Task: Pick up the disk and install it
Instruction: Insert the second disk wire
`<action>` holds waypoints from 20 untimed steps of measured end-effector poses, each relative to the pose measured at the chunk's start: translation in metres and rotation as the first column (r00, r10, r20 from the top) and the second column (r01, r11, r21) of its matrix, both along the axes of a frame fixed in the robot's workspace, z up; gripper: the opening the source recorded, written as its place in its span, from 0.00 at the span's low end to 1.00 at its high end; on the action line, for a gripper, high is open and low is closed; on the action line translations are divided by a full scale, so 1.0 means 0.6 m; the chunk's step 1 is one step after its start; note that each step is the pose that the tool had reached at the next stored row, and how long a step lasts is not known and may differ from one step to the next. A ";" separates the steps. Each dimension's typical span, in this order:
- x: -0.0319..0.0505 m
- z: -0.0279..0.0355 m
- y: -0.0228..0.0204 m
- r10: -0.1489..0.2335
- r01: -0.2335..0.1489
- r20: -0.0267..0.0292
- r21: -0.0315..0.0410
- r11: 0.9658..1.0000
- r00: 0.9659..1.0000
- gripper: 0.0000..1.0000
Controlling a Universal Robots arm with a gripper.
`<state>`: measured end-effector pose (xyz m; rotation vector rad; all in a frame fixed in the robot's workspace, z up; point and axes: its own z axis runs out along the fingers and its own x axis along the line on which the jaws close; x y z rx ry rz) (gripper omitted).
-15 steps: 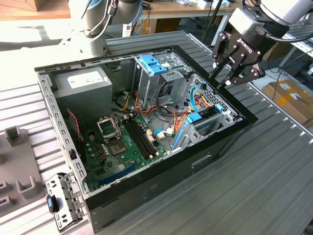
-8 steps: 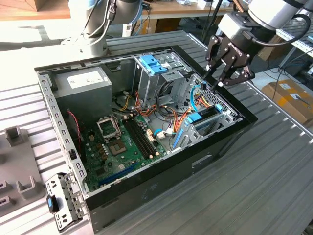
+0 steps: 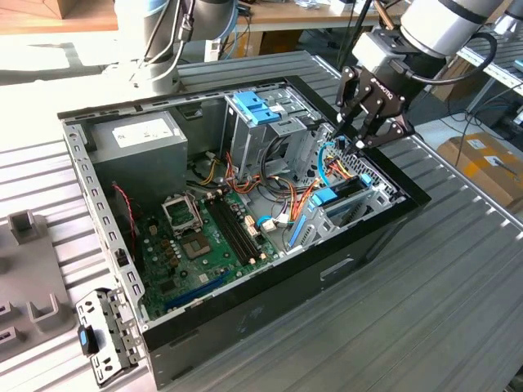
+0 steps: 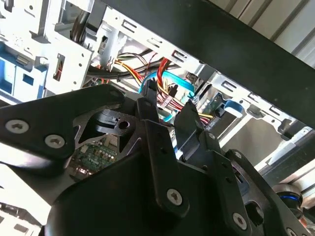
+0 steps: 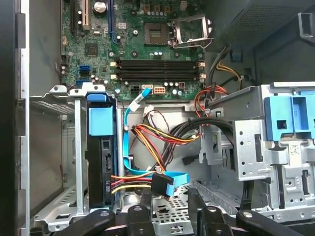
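Observation:
The disk (image 3: 341, 198) stands on edge in the lower drive cage, against the case wall at the exterior view's right. Its blue rail and dark edge with plugged-in cables show as the disk (image 5: 101, 162) in the first wrist view. My gripper (image 3: 350, 139) hangs just above the cage, a little behind the disk, fingers apart. A loose blue data cable (image 5: 167, 179) with its black plug lies between the fingertips (image 5: 146, 199) without being clamped. In the second wrist view the gripper (image 4: 168, 108) points down at that cable (image 4: 170, 81).
The open computer case (image 3: 245, 327) lies on a ribbed metal table. Inside are the green motherboard (image 3: 204, 237), a grey power-supply box (image 3: 135, 147), a tall cage with a light-blue bracket (image 3: 257, 106) and bundles of coloured wires (image 5: 157, 140). A metal bracket (image 3: 102, 335) lies outside.

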<state>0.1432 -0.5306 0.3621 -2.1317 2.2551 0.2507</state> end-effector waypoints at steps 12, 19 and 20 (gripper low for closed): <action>-0.004 -0.020 0.0148 0.000 0.000 0.000 -0.013 1.000 1.000 0.42; -0.004 0.009 0.0148 0.000 0.000 0.000 -0.012 1.000 1.000 0.42; -0.004 0.010 0.0149 0.000 0.000 0.000 -0.012 1.000 1.000 0.42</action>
